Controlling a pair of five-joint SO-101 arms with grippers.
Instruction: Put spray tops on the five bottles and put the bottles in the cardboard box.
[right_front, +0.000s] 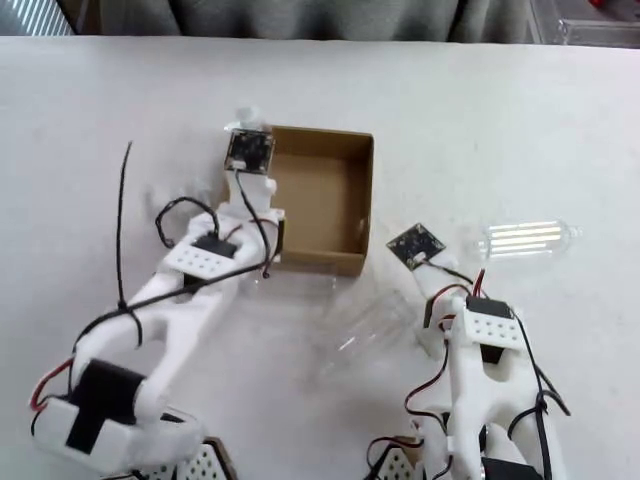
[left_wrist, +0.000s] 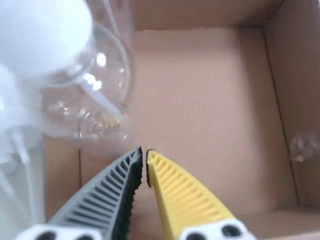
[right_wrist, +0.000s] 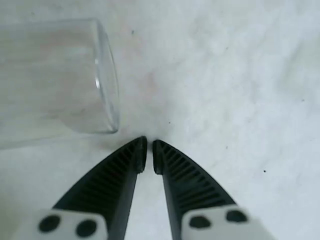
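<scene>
Where the cardboard box (right_front: 320, 200) sits: middle of the tabletop (right_front: 500, 120), open side up.
Left gripper (left_wrist: 145, 152): hangs over the box's left wall; the grey and yellow jaws are drawn together to a sliver and grip nothing.
Capped bottle (left_wrist: 95, 100): clear, with a white spray top (left_wrist: 40, 35) on it, just beside the left gripper at the box's far left corner. Inside or outside the wall cannot be told.
Right gripper (right_wrist: 149, 145): low over the tabletop off the box's near right corner; the black jaws are almost closed and hold nothing.
Lying bottle (right_wrist: 55, 80): clear, on its side on the tabletop, its flat end just beside the right gripper, not touching.
Second lying bottle (right_front: 525, 238): clear, on its side toward the tabletop's right edge, well apart from both grippers.
</scene>
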